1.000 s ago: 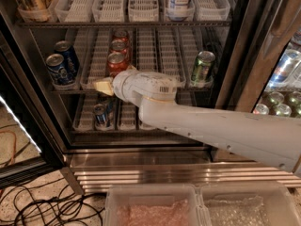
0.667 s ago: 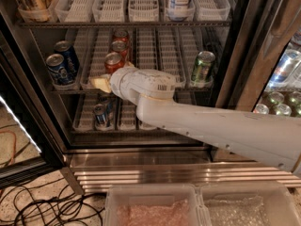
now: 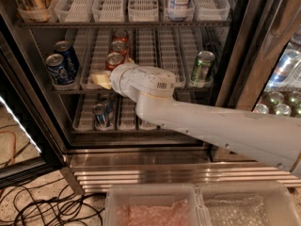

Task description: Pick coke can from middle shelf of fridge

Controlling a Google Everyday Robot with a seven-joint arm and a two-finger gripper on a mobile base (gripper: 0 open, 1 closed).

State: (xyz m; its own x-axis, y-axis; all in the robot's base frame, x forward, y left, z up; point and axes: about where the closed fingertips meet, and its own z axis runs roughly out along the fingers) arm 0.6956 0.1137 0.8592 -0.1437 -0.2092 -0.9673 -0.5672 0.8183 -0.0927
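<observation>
Three red coke cans stand in one lane of the middle shelf of the fridge: the front coke can, one behind it and a third at the back. My gripper is inside the fridge at middle-shelf height, just below and left of the front coke can, at the shelf's front edge. My white arm comes in from the lower right and hides the can's lower part. Whether the gripper touches the can is hidden.
Two blue cans stand at the shelf's left and a green can at its right. Another blue can is on the lower shelf. Two clear bins sit in front, with cables on the floor at left.
My gripper has edged slightly up and forward toward the front coke can. The front coke can has shifted slightly left; the other cans have not moved.
</observation>
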